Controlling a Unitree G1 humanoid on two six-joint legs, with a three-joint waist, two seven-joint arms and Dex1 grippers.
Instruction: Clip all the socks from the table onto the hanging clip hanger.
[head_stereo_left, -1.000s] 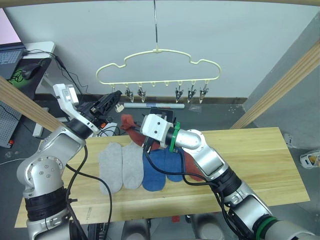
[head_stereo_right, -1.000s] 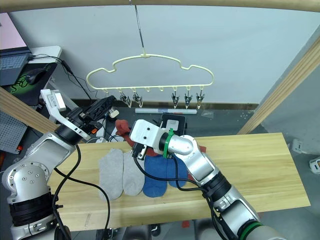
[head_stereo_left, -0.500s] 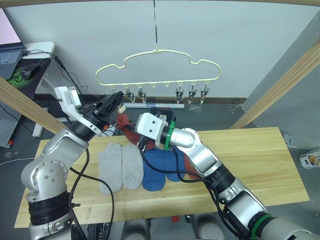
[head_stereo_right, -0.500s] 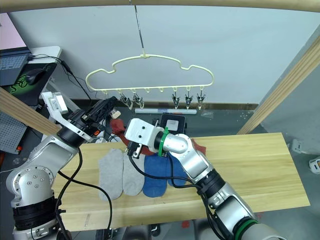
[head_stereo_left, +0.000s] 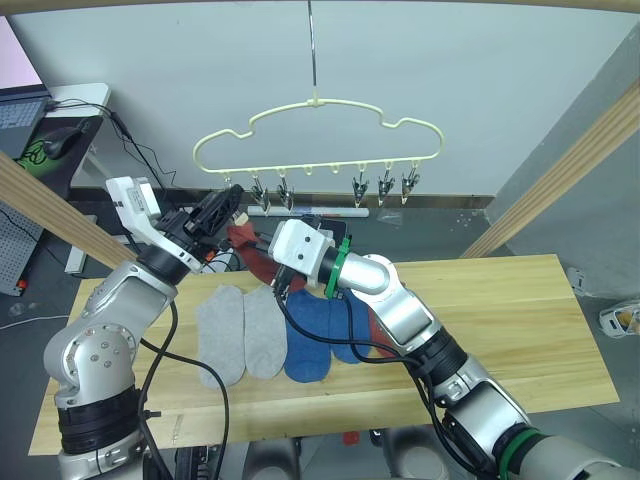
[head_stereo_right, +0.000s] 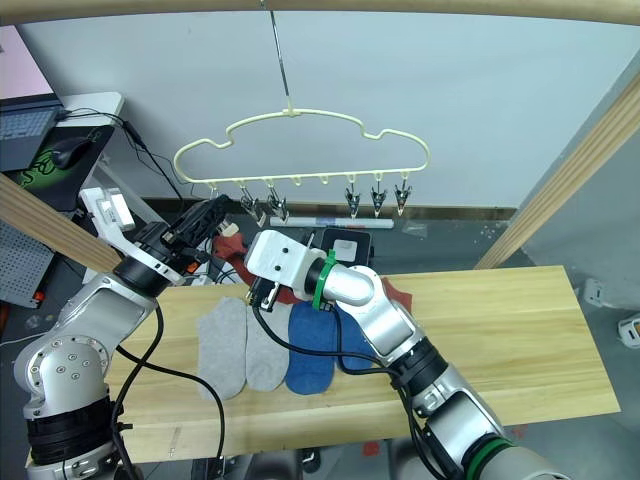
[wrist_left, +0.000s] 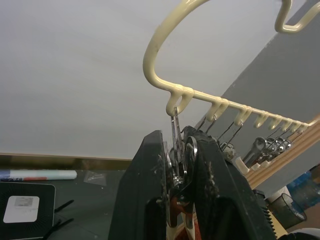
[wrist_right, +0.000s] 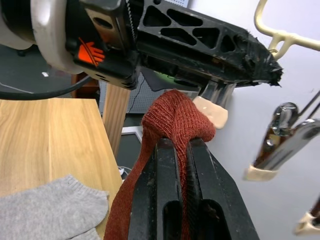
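Observation:
The cream clip hanger (head_stereo_left: 318, 103) hangs over the table's (head_stereo_left: 500, 320) far edge. My left gripper (head_stereo_left: 228, 205) is shut on its leftmost metal clip (wrist_left: 177, 142). My right gripper (wrist_right: 175, 150) is shut on a rust red sock (head_stereo_left: 241, 238), holding its top just under that clip's cream tip (wrist_right: 212, 112). Two grey socks (head_stereo_left: 243, 332) and two blue socks (head_stereo_left: 322, 340) lie side by side on the table. A second red sock (head_stereo_left: 378, 328) peeks out from under my right arm.
Slanted wooden beams stand at the left (head_stereo_left: 40, 205) and the right (head_stereo_left: 560, 180). A laptop (head_stereo_left: 20, 110) and cables sit on a side desk at the far left. The other clips (head_stereo_left: 380, 190) hang with nothing in them. A black device (head_stereo_right: 345, 243) lies on the floor behind the table.
My right gripper has lifted the red sock up and to the left, close under the left gripper. The left gripper has stayed at the leftmost clip.

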